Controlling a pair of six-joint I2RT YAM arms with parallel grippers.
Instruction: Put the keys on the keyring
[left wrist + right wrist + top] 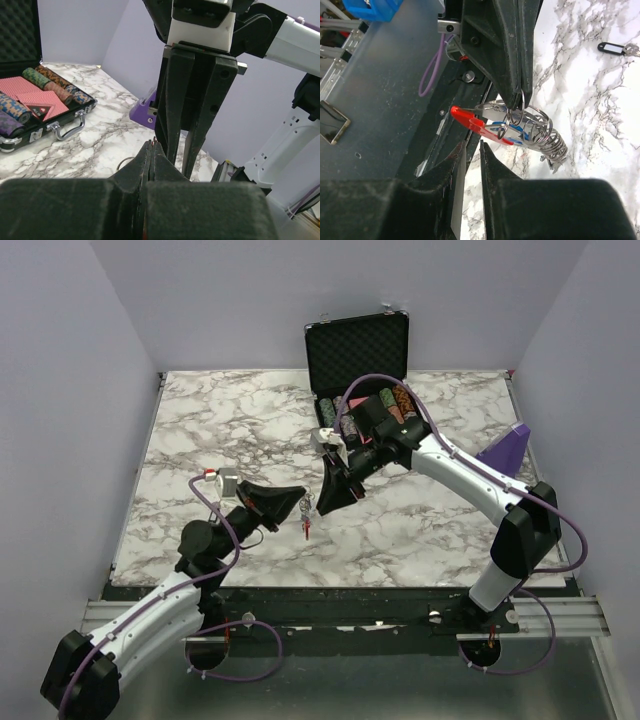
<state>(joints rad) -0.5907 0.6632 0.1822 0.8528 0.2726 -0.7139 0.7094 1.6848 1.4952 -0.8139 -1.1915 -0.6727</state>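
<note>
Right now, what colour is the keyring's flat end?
Red; the keyring shows best in the right wrist view.

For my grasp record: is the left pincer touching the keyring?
Touching. The right wrist view shows the left pincer shut on the keyring, which hangs from its tips.

**A:** Is there any writing here you can actually read?

**B:** No, nothing legible. The poker chips in the case show only coloured edge stripes.

**A:** What about the red cards beside them?

**B:** They show a fine pattern, with no letters or numbers I can make out.

**A:** And the dark key tag lying on the marble?

**B:** It has a pale label window, but it is too small to tell whether anything is written there.
</note>
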